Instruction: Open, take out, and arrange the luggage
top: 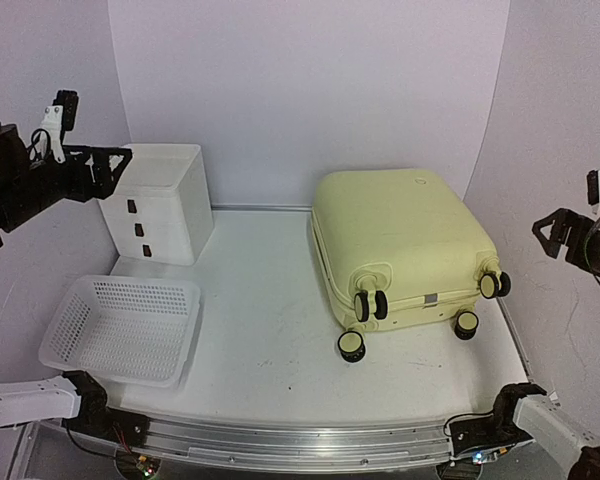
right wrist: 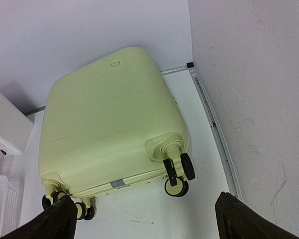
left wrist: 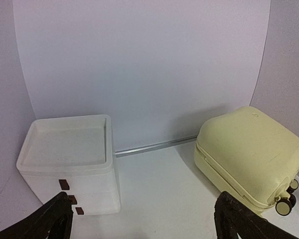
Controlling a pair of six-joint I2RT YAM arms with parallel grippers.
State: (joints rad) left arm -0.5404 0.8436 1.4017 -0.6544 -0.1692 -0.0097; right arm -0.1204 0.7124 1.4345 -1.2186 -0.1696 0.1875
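Far left, the left gripper [left wrist: 147, 226] is hanging high, jaws spread wide and holding nothing, above the white drawer box [top: 160, 200] and basket [top: 120, 325] crowding the table's [top: 270, 340] left edge. An open strip of tabletop is running across to the luggage [top: 400, 245], which is lying closed by the right edge with its wheels facing the arms. The right gripper [right wrist: 149, 221] is hovering wide open and empty above it.

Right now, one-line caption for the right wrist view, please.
Closed pale yellow suitcase lying flat, wheels toward the camera, framed by the open right pincer.

No readable text, small round emblem on the luggage [right wrist: 114, 63] shell, illegible
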